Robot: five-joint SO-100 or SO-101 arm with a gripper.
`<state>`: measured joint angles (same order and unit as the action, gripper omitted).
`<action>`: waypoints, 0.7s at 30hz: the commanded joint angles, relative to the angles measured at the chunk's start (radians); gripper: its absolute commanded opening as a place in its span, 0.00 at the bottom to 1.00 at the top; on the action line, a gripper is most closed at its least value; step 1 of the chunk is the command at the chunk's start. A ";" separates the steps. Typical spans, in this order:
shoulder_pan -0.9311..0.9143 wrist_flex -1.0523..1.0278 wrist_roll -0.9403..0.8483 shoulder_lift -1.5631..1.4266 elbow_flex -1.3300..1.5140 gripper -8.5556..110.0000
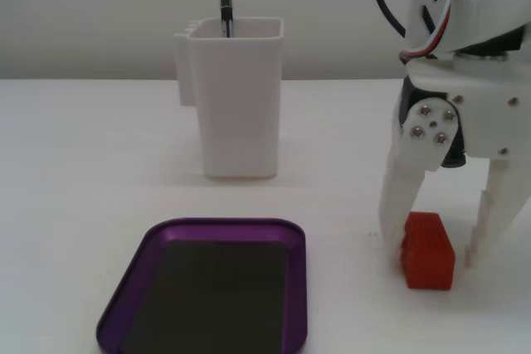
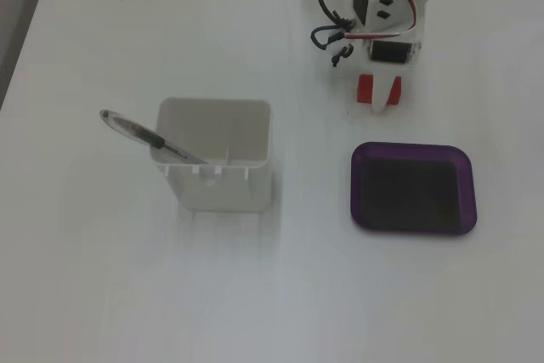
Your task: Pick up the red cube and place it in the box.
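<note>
Red cube sits on white tabletop, between the gripper fingers; fingers spread, left one touching or nearly touching cube, right one apart. Purple box lies just beside, empty. White container holds a pen.

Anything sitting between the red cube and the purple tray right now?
Nothing: bare white table separates the red cube from the purple tray in both fixed views. The gripper straddles the cube.
</note>
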<state>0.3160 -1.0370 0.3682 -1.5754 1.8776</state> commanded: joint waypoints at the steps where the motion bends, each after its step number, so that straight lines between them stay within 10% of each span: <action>1: -0.002 0.008 -0.005 -0.006 -0.005 0.10; 21: 0.138 -0.224 -0.104 -0.123 -0.419 0.07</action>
<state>0.4080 -1.2272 0.2930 -1.6276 1.5953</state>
